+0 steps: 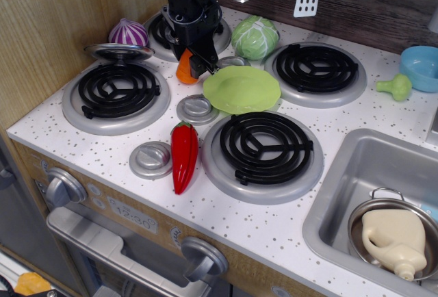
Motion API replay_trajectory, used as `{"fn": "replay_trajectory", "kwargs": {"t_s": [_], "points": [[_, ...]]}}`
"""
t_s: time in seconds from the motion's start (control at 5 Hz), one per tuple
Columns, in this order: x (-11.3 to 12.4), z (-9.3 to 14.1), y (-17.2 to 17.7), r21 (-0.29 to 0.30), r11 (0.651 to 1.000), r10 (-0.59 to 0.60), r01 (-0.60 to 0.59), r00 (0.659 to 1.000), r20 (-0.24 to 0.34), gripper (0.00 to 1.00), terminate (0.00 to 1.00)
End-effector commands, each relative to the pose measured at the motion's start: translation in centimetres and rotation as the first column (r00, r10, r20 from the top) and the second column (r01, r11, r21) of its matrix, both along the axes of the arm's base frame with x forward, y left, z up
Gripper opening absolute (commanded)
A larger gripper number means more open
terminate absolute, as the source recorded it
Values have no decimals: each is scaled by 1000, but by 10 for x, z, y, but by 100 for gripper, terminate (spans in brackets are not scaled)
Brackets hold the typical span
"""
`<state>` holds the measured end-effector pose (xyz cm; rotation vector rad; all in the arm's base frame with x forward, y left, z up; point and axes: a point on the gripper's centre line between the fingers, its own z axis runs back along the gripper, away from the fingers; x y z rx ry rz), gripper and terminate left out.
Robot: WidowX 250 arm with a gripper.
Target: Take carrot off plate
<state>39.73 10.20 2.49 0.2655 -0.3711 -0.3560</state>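
Observation:
The small orange carrot (185,70) is held in my black gripper (191,61), low over the counter between the two left burners, just left of the plate. The lime-green wavy plate (241,89) lies empty in the middle of the stove top. The gripper's fingers are shut on the carrot, whose lower end seems at or near the counter surface; I cannot tell if it touches.
A red chili pepper (183,155) lies at the front between grey discs (196,109) (151,159). A green cabbage (254,37) and purple onion (129,33) sit at the back. A blue bowl (420,66) is at the far right, and a sink (373,201) holds a pot.

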Motion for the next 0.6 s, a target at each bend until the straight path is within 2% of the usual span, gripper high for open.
{"fn": "replay_trajectory", "kwargs": {"t_s": [0.0, 0.2, 0.4], "points": [[4, 13, 9, 3, 999, -33, 33, 995, 91, 100, 0], [4, 13, 9, 3, 999, -33, 33, 995, 91, 100, 0], [4, 13, 9, 3, 999, -33, 33, 995, 91, 100, 100]]}}
